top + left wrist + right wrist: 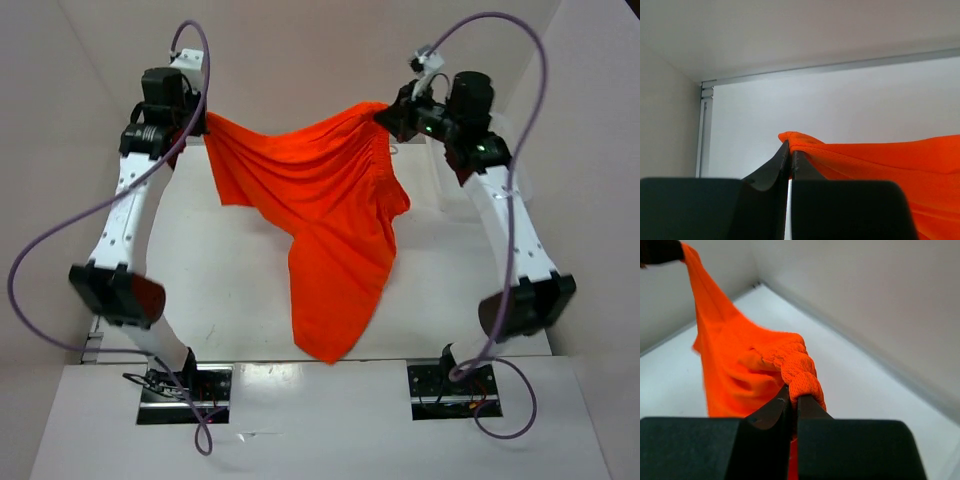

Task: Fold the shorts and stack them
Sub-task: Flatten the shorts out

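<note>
The bright orange shorts [320, 210] hang stretched in the air between my two grippers, high over the far half of the table, one leg drooping down toward the near edge. My left gripper [200, 122] is shut on the shorts' left corner; in the left wrist view the fabric edge [840, 150] is pinched between the jaws of the gripper [790, 150]. My right gripper [388, 115] is shut on the gathered waistband; the right wrist view shows the bunched elastic [799, 370] clamped at the gripper [792, 397]. The drawstring is not visible.
The white table [230, 280] lies below, closed in by pale walls on three sides. A faint translucent white basket [455, 195] stands at the far right behind the right arm. Purple cables loop off both arms.
</note>
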`<state>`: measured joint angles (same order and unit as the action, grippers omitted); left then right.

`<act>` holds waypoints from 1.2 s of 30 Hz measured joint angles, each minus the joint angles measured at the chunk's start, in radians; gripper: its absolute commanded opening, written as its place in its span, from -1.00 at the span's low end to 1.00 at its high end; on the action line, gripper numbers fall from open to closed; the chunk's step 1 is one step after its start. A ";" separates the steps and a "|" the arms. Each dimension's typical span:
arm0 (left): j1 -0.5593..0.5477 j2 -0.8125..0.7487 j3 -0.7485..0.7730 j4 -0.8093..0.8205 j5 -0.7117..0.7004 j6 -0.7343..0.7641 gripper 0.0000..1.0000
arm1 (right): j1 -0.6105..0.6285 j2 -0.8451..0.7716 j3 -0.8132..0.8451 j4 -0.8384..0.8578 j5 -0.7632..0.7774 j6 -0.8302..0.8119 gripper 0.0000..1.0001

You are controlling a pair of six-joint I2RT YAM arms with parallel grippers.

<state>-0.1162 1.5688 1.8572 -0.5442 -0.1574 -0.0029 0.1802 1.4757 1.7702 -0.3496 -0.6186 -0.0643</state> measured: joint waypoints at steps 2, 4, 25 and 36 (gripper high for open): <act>0.035 0.166 0.146 -0.029 0.020 0.000 -1.00 | 0.000 0.124 0.018 -0.006 0.034 0.000 -1.00; 0.081 0.393 0.462 -0.117 0.039 0.000 -1.00 | 0.000 0.259 0.110 -0.026 0.065 0.002 -1.00; 0.087 0.027 -0.011 -0.107 0.166 -0.001 -1.00 | 0.000 0.114 -0.160 0.017 0.131 -0.251 -1.00; -0.209 -0.269 -1.001 -0.138 0.092 0.000 -0.96 | 0.116 -0.144 -0.980 -0.243 0.216 -0.921 -0.90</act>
<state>-0.3256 1.3003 0.8558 -0.6823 -0.0650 -0.0029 0.2966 1.3319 0.7898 -0.5930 -0.4030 -0.9852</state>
